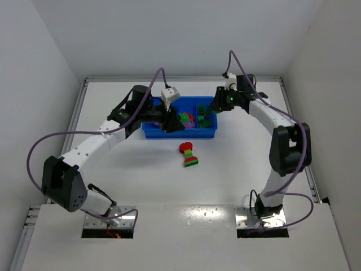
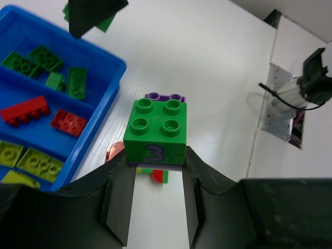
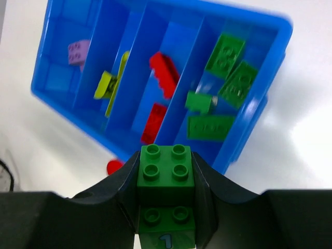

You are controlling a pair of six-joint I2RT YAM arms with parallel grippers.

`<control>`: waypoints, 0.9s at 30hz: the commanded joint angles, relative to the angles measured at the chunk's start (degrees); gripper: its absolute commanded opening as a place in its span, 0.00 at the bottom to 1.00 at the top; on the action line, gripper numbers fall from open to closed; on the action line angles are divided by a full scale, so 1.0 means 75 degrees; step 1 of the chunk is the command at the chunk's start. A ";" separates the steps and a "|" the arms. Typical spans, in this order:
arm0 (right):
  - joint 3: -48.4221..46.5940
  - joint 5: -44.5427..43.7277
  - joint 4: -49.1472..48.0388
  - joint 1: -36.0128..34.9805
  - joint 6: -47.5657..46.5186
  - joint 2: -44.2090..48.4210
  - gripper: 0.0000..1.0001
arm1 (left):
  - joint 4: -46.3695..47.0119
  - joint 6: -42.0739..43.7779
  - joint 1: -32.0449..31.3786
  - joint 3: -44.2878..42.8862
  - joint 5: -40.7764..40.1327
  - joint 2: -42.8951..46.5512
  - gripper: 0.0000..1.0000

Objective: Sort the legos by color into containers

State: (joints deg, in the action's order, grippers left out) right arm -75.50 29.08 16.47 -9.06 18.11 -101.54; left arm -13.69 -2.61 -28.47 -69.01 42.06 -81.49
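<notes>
Nearest me, a loose stack [image 1: 189, 155] lies on its side on the table [image 1: 113, 180], just in front of the tray [image 1: 148, 133] and clear of it. It is red at one end and green at the other, with a yellow-green band between.

A little further in hangs the left gripper [image 2: 155, 155], pinched narrow on two joined bricks. The green brick [image 2: 155, 132] faces its camera studs-first and bears a purple 3. The purple brick [image 2: 165, 96] is fixed behind it, with only an edge showing (the fingers [image 2: 120, 181] press on the sides, low on the green). From above, this pair sits over the middle of the tray, held off it.

The tray itself is one blue piece with four long compartments side by side. The right-end one holds the greens [image 3: 225, 52], four flat pieces lying loose. Next to it are the reds [image 3: 163, 67], two of them. Then come the yellow-greens [image 3: 111, 83], one tilted against the divider. In the last compartment, farthest from the greens, rests a lone purple [image 3: 79, 52].

At the tray's far right end the right gripper [image 3: 166, 163] is clamped on a green pair [image 3: 166, 202], one brick stacked on another marked 1. It is held above the tray's corner beside the green compartment, and I cannot tell how high
</notes>
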 commanded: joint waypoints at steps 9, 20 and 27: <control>-0.1651 0.0001 -0.0708 -0.0491 -0.0058 -0.1742 0.33 | -0.0717 0.0641 0.0737 0.0073 -0.0112 0.0401 0.09; -0.2156 0.1347 -0.0708 -0.0316 0.0035 -0.1265 0.71 | -0.0963 0.1016 0.0878 0.0236 0.0718 0.0331 0.09; -0.1407 0.1767 -0.0437 -0.0034 -0.0586 -0.0070 0.71 | -0.1174 0.1321 0.0878 0.0015 0.0965 -0.0043 0.09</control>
State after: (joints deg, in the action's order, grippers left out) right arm -87.70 37.04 14.50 -9.76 16.60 -109.45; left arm -22.46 4.86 -22.65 -67.53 46.09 -81.28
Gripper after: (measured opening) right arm 0.709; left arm 0.426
